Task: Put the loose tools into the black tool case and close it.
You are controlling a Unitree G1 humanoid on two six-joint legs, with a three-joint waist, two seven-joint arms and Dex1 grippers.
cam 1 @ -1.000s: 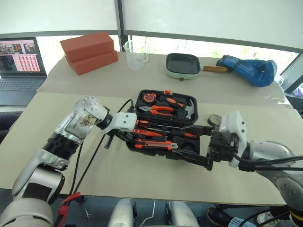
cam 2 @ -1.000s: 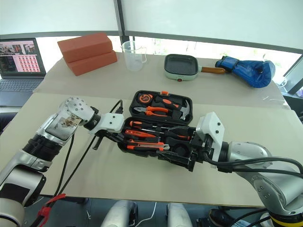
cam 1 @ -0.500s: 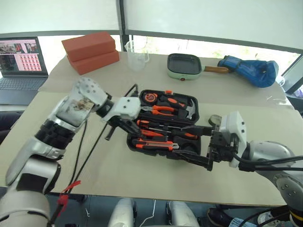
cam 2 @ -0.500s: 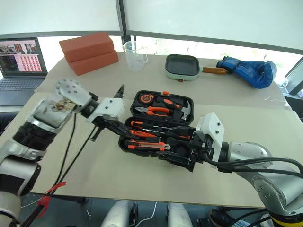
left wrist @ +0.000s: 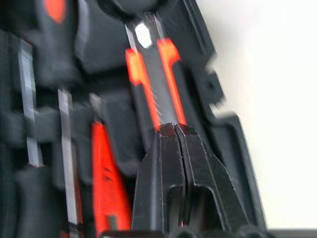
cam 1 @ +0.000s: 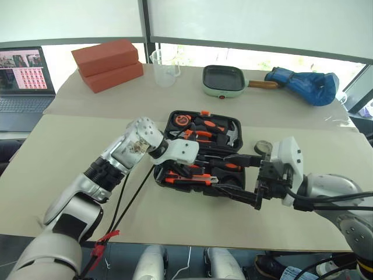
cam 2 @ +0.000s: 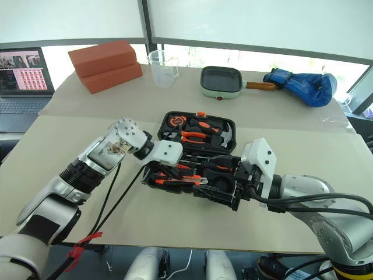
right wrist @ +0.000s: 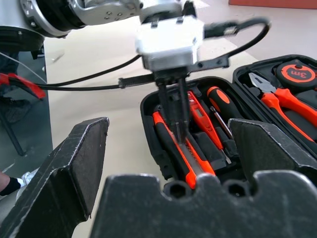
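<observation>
The black tool case (cam 1: 172, 121) lies open mid-table. Pliers (cam 1: 201, 135), a hammer (cam 1: 233, 134) and a round tape measure (cam 1: 183, 120) sit in its far half. In the near half lie the orange-and-black utility knife (left wrist: 153, 84), a slim orange tester screwdriver (right wrist: 200, 124) and an orange-and-black screwdriver (right wrist: 218, 96). My left gripper (cam 1: 195, 175) is shut, empty, pointing down with its tips over the knife's middle. My right gripper (cam 1: 222, 174) stands open at the case's right front corner, holding nothing. A small roll of dark tape (cam 1: 263, 147) lies on the table right of the case.
Two red bricks (cam 1: 108, 64), a clear measuring cup (cam 1: 165, 67), a green-rimmed frying pan (cam 1: 224, 80) and a blue glove (cam 1: 306, 84) line the far side. A laptop (cam 1: 23, 73) sits far left. A black cable (cam 1: 131, 198) hangs from my left arm.
My left gripper swung right, from the case's left edge to over its near half, staying shut. The right gripper kept still.
</observation>
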